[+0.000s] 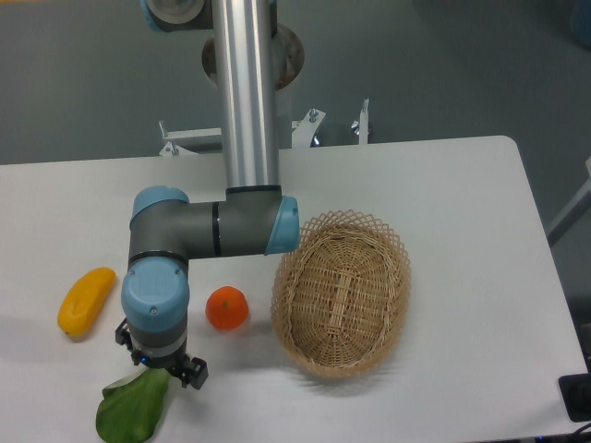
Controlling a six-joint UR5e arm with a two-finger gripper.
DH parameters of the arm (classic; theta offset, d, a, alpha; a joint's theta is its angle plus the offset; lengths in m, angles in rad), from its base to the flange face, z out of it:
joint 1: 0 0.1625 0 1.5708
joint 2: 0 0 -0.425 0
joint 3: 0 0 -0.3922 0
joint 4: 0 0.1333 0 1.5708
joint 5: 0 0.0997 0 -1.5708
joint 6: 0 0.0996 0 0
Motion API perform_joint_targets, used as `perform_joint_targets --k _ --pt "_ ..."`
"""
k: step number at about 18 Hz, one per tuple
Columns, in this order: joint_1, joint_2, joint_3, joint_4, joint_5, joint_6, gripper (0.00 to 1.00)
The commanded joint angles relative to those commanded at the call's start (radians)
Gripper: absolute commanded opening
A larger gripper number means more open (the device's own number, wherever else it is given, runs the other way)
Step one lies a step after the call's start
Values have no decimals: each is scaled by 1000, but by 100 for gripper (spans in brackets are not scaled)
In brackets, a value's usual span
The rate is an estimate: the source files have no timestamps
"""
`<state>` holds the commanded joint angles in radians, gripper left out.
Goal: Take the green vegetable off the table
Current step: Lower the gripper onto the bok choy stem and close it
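Fruit first at far left: a yellow oblong fruit lies loose on the bench, clear of the arm and not part of my job. Below and to its right, the green vegetable lies flat at the near-left edge of the bench, its leaf toward me and its upper end tucked under the wrist, so I cannot see the pale stem. I have the arm folded down over that end, which I judge to be the approach for a grasp on the stem. The pincer is directly over the vegetable, mostly hidden by the wrist; its dark fingers show to the left and right. It is apart, but I cannot tell whether it touches. Next right, an orange sits beside the wrist. Furthest right, an empty wicker basket.
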<state>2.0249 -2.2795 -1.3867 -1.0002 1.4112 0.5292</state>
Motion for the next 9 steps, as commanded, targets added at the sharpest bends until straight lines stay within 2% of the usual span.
perform_joint_targets --k 6,7,9 --pt "-6 -18 5 5 26 -15 100" --pt "-6 -18 5 5 34 -15 98" --pt "-8 -21 6 5 37 -17 84"
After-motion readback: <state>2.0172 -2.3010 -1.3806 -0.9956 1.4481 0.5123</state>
